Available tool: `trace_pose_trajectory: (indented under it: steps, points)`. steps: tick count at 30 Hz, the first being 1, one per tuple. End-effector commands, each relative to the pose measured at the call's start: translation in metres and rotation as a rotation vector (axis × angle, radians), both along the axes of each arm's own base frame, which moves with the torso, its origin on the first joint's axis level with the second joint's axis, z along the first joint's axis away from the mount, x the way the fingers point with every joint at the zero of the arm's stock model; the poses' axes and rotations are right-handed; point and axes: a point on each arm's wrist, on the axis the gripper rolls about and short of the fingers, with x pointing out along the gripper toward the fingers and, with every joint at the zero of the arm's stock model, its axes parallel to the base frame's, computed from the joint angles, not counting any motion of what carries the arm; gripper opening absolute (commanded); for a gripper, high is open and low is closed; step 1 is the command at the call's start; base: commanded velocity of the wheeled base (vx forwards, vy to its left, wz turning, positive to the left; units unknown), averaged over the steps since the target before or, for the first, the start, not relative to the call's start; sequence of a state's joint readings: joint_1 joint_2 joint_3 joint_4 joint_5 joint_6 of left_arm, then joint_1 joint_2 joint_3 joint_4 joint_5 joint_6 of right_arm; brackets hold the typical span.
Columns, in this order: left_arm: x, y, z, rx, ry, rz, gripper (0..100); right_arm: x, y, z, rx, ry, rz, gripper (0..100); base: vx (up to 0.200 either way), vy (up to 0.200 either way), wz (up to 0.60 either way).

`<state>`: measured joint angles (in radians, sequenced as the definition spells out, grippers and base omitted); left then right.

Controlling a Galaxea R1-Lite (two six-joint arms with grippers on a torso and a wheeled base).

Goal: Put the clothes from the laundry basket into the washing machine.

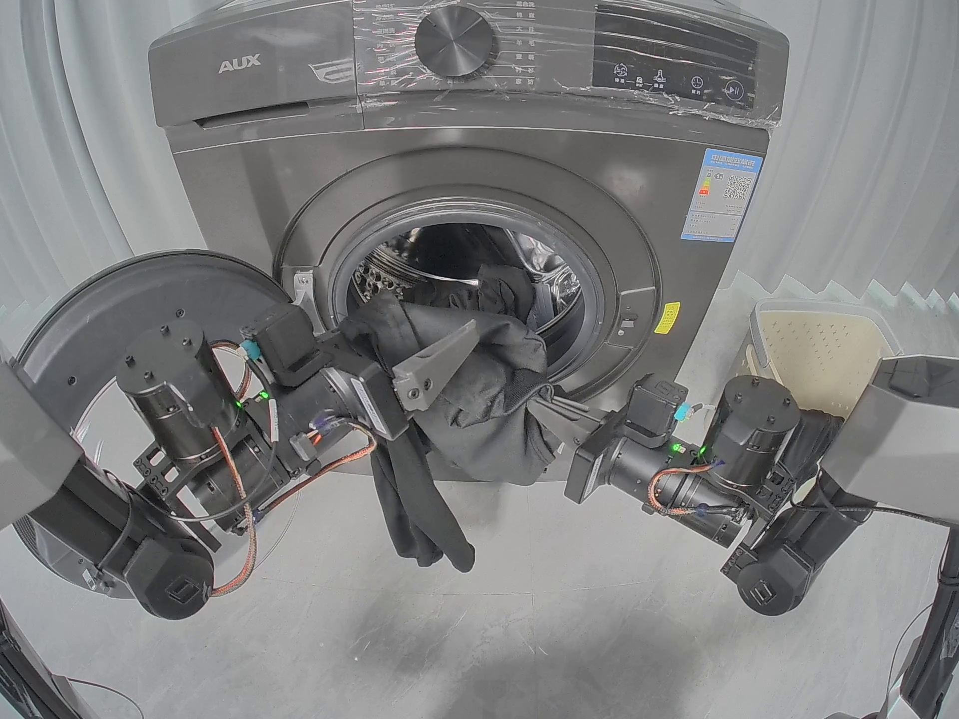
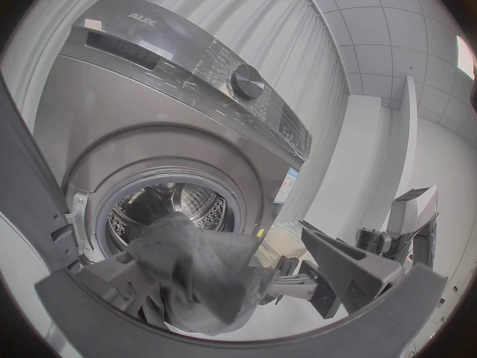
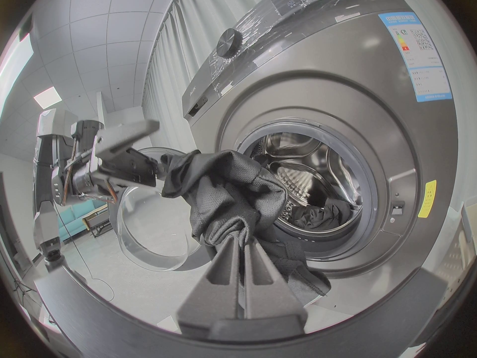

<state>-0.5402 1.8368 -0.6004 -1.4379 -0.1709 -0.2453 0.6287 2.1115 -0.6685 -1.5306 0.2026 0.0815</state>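
The washing machine is dark metallic grey with a black dial, a blue-and-white label at 2 o'clock of its opening and a yellow sticker at 3 o'clock, and its drum is shiny silver dotted with small holes. The garment is plain black with a fine mesh texture, and the right tool on it is matt grey. At 3 o'clock of the machine the laundry basket is cream with a grid of tiny perforations, while the curtain is pale grey-white in vertical folds and the floor light grey.
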Motion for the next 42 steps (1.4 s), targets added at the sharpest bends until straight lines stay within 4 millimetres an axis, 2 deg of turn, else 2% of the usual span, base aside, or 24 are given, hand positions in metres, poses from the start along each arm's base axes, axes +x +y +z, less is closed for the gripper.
trace_pose_trajectory:
  steps: [1,11,22,32,39,42]
  points:
    - [0.004,0.007,-0.015,0.022,0.034,0.023,100,-0.005,0.001,0.011,0.016,-0.022,0.011,0,0.0,0.0,0.0]
    - [-0.008,0.012,-0.05,0.08,0.119,0.011,100,-0.01,0.01,0.017,0.031,-0.037,0.019,0,0.0,0.0,0.0]
    - [-0.004,0.01,-0.085,0.185,0.194,0.0,100,-0.014,0.015,0.017,0.034,-0.037,0.037,0,0.0,0.0,0.0]
    - [-0.001,0.007,-0.084,0.211,0.153,-0.081,100,-0.016,0.015,0.015,0.029,-0.031,0.04,0,0.0,0.0,0.0]
    - [0.018,0.007,-0.076,0.196,0.087,-0.053,100,-0.019,0.019,0.015,0.029,-0.031,0.054,0,0.0,0.0,0.0]
    - [0.022,0.004,-0.081,0.207,0.09,-0.073,100,-0.022,0.022,0.016,0.031,-0.032,0.063,0,0.0,0.0,0.0]
